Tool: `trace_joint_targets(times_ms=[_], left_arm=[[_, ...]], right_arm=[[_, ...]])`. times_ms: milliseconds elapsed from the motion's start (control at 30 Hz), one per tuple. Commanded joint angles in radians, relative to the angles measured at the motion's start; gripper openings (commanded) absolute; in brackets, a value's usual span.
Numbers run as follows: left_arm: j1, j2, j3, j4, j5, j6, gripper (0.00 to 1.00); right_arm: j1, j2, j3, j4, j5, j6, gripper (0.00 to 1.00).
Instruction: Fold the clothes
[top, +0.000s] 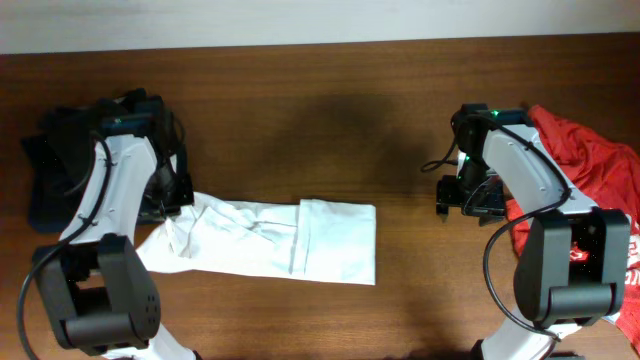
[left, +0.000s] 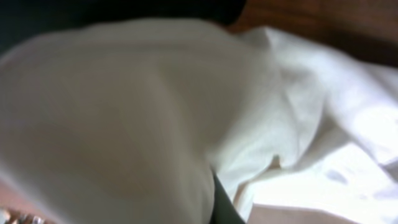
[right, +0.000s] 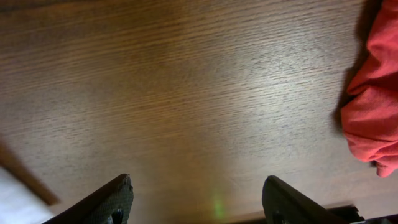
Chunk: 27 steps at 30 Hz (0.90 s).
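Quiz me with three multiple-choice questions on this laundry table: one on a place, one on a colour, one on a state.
1. Where does the crumpled red fabric garment lie? A beside the right arm; B centre; C far left.
2. What colour is the partly folded fabric garment on the brown wooden table? A blue; B white; C green.
3. The right end effector is: A shut on cloth; B hidden; C open over bare wood.
Answers: 1 A, red shows at that arm's side; 2 B, plainly white overhead; 3 C, its fingers stand apart above wood.
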Motion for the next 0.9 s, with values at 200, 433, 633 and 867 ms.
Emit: trace_joint_targets(times_ms=[200,433,633,867], left_arm=[[-0.38,-0.001,0.146,-0.047,0.188,-0.212,0.01],[-0.622,0.0,0.146,0.037,0.255,-0.311,0.04],[-0.702,0.008,0.146,0.112,0.288,-0.332,0.06],[-0.771,0.089,0.146,0.166,0.348,-0.362,0.06]], right_arm=[[-0.009,-0.024,0.012,0.001,0.021,-0.015,0.71],[-0.009,-0.024,0.012,-0.002,0.018,-0.015,0.71],[-0.006,-0.024,0.012,-0.002,0.014,-0.015,0.71],[-0.006,-0.024,0.012,-0.002,0.014,-0.015,0.71]])
